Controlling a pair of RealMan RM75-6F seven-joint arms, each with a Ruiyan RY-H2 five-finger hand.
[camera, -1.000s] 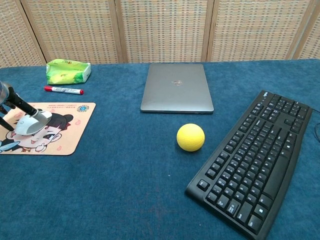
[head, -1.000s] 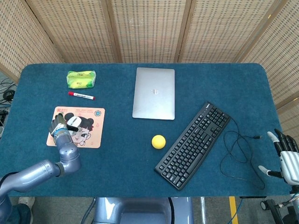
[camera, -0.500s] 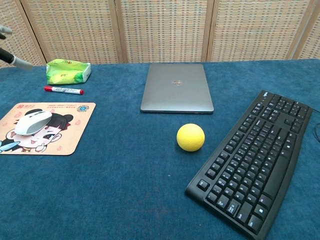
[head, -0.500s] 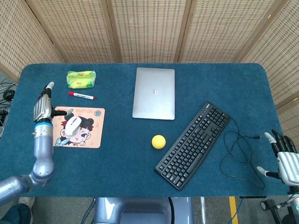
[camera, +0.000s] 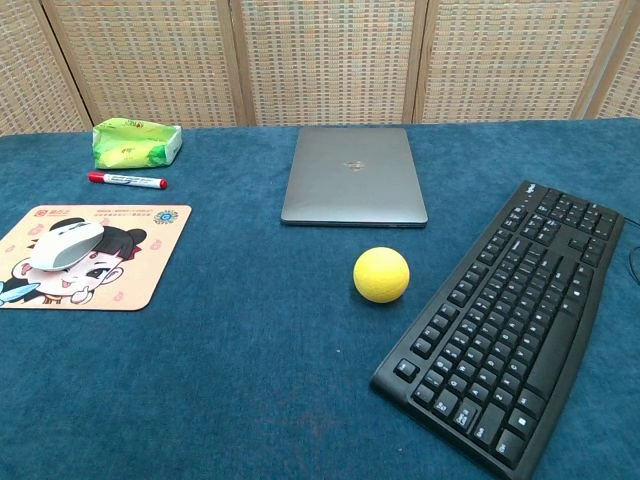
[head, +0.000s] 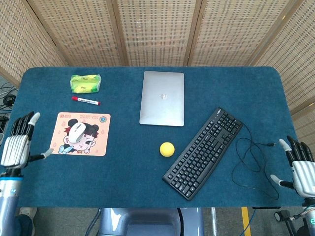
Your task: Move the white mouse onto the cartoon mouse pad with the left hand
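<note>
The white mouse (head: 75,132) lies on the cartoon mouse pad (head: 93,145) at the table's left side; the chest view shows the mouse (camera: 65,244) on the pad (camera: 130,270) too. My left hand (head: 16,145) hovers open at the table's left edge, well clear of the pad, fingers spread and holding nothing. My right hand (head: 301,167) is open at the far right edge, empty. Neither hand appears in the chest view.
A closed silver laptop (head: 162,98) sits at the back centre. A yellow ball (head: 167,149) lies beside a black keyboard (head: 204,151) whose cable (head: 251,160) loops to the right. A red marker (head: 85,101) and a green packet (head: 85,83) lie behind the pad.
My left hand let go of the mouse, lifted off the pad and drew back left to the table edge. The mouse stays on the pad. The right hand barely moved.
</note>
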